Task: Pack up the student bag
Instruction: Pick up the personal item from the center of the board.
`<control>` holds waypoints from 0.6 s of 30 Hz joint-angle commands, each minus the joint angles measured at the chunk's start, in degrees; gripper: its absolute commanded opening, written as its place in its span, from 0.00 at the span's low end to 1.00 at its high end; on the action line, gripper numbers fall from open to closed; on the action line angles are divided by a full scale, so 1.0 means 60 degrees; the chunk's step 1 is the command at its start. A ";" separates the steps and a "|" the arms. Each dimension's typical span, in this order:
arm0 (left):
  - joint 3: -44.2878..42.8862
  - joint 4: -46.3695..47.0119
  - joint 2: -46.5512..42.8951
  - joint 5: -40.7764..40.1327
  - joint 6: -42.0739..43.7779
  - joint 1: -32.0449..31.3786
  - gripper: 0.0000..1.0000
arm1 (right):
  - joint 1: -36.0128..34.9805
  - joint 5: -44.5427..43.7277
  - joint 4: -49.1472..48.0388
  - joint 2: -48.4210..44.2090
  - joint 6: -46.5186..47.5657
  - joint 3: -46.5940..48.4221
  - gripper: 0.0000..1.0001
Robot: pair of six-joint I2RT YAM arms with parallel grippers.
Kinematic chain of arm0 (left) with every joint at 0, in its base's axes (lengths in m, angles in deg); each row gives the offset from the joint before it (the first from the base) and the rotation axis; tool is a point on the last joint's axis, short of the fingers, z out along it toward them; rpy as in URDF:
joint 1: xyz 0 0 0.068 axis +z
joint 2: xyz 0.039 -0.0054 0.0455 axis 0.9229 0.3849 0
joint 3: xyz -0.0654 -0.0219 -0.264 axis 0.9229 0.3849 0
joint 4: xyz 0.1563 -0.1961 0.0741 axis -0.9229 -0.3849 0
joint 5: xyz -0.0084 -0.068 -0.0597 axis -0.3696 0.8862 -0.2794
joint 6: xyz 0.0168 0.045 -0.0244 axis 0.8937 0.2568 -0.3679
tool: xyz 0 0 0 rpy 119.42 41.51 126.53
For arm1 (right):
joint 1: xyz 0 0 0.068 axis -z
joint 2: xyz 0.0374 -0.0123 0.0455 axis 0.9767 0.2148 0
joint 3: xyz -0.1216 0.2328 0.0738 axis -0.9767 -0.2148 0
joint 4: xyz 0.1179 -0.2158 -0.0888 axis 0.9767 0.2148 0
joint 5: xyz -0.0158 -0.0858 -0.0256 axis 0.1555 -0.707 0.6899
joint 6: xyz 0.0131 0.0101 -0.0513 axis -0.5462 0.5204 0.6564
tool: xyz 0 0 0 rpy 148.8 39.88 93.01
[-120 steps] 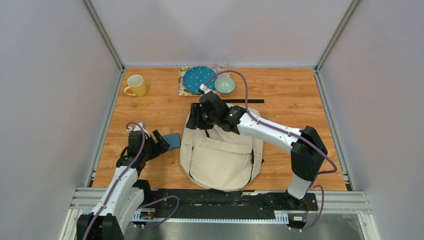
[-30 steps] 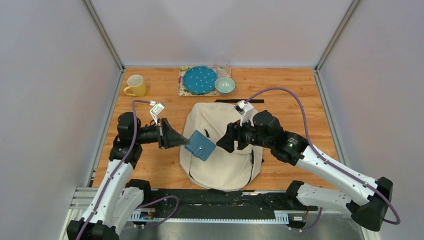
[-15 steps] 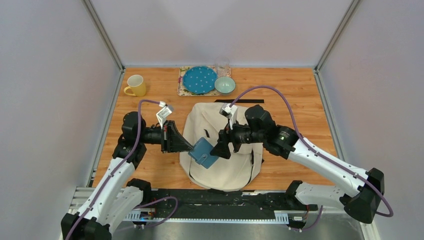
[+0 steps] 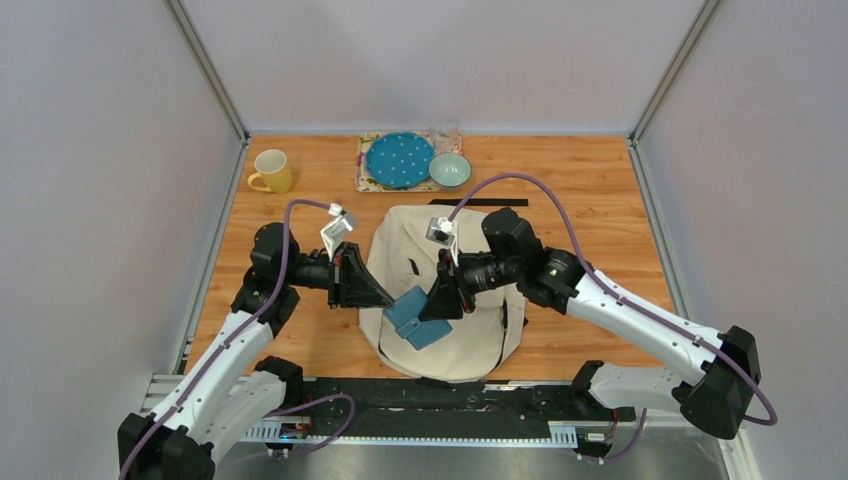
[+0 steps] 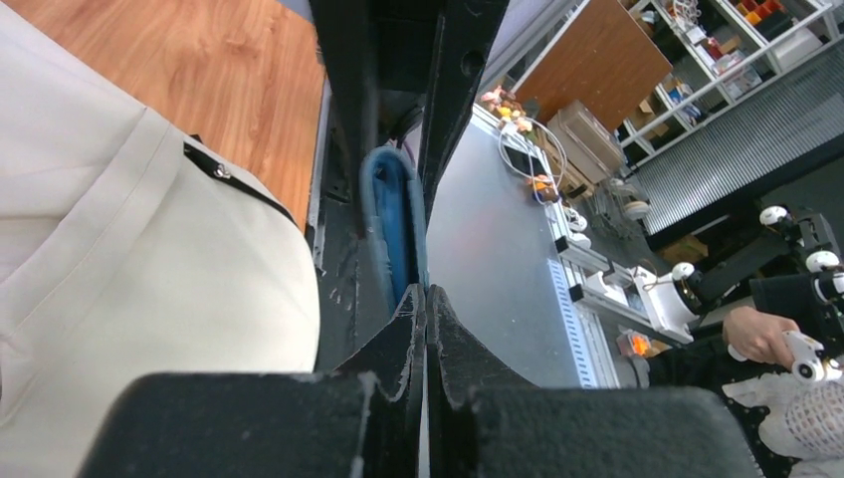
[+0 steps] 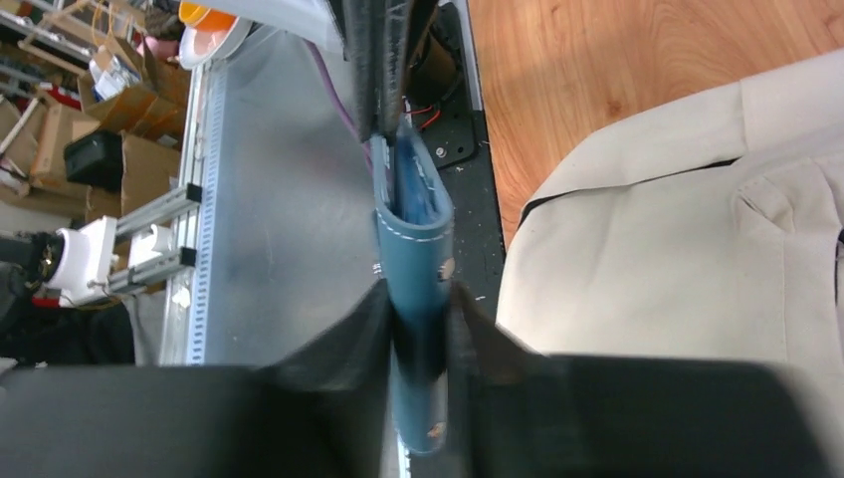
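Above the student bag (image 4: 470, 345), a blue wallet (image 4: 416, 323) is clamped by both jaws: left gripper (image 4: 388, 297) at ten o'clock, right gripper (image 4: 438, 306) at two.

The student bag (image 4: 460, 345) is matt cream woven cloth with black webbing straps. The bench (image 4: 600, 180) is smooth wood-grain board with a faint sheen. The blue wallet (image 6: 418, 249) looks like smooth leather with pale stitching along its edge. The left hand (image 4: 388, 300) and right hand (image 4: 432, 308) are matt black plastic. The plate (image 4: 399, 158), bowl (image 4: 450, 169) and mug (image 4: 272, 170) look glazed and glossy.
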 commanded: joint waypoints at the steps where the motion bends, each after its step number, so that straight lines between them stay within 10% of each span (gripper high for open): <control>1: -0.0474 -0.0469 0.0093 -0.0539 0.0839 -0.0030 0.00 | 0.0016 0.0703 -0.0753 -0.0440 -0.0214 -0.0218 0.10; 5: -0.0913 -0.3263 0.0459 -0.2949 0.1911 -0.0015 0.52 | 0.0016 -0.0099 -0.0943 -0.0967 -0.0711 -0.0643 0.02; 9: -0.0638 -0.3329 0.0432 -0.4768 0.1371 -0.0030 0.71 | 0.0016 -0.1462 -0.0988 -0.1450 -0.1662 -0.1184 0.00; 18: 0.1954 0.0724 -0.0975 -0.5683 -0.1996 -0.0059 0.77 | 0.0030 -0.4788 -0.2129 -0.2914 -0.4211 -0.2634 0.00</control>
